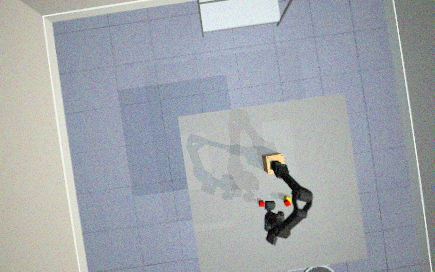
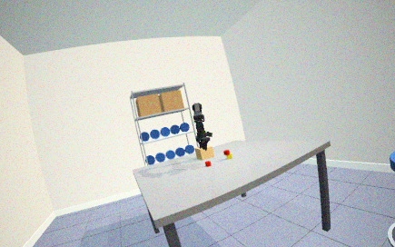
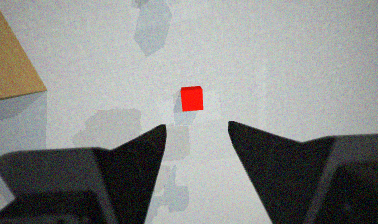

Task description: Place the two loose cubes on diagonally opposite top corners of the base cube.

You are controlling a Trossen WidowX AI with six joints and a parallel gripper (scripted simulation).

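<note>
The landmark I go by is the yellow base cube [image 1: 288,198] [image 2: 229,157], a small, plain, sharp-edged block on the smooth, pale grey tabletop [image 1: 226,230] [image 2: 187,191] [image 3: 300,65]. One bright red cube [image 1: 287,203] [image 2: 226,153] sits on top of it, covering only part, so yellow shows at its side. The other red cube [image 1: 261,203] [image 2: 208,163] [image 3: 192,99], flat-faced and evenly coloured, rests on the tabletop, apart from the base cube.

The gripper [image 1: 270,205] [image 2: 205,147] [image 3: 197,127] is open with nothing between its fingers, dark and tapering to blunt points. It hangs above the tabletop, to one side of the base cube, near the loose red cube. The jointed matte-black arm [image 1: 303,200] [image 2: 199,123] arches past the base cube from a tan, straight-sided block [image 1: 267,165] [image 2: 205,153] [image 3: 12,60], which stands well apart from that cube.
</note>
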